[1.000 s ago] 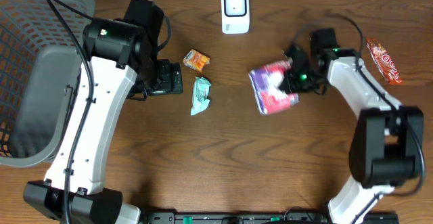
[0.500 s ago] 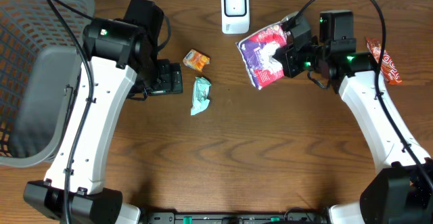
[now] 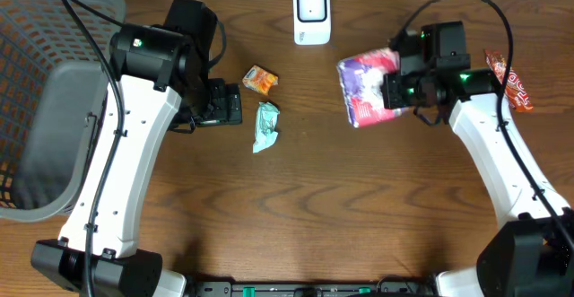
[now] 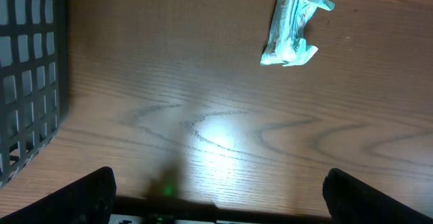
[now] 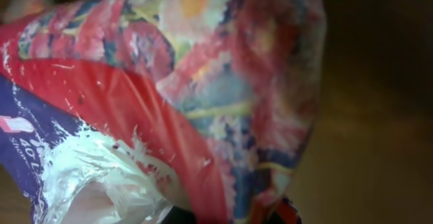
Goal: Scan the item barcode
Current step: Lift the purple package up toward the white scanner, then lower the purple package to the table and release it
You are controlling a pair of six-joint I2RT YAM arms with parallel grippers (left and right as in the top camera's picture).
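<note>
Clutching snack bag (image 3: 366,86), right gripper (image 3: 393,91) near scanner (image 3: 311,13)

Purple-pink floral packet (image 3: 368,89), teal wrapper (image 3: 266,126)

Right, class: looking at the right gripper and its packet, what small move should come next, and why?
Probably let go of the packet onto the table, away from the white scanner: the right gripper is shut on it, but it sits off to the scanner's side, not in front of its face.

Basket (image 3: 27,46) far left, scanner (image 3: 311,14) back centre, pouch (image 3: 368,86) just right of it
</note>
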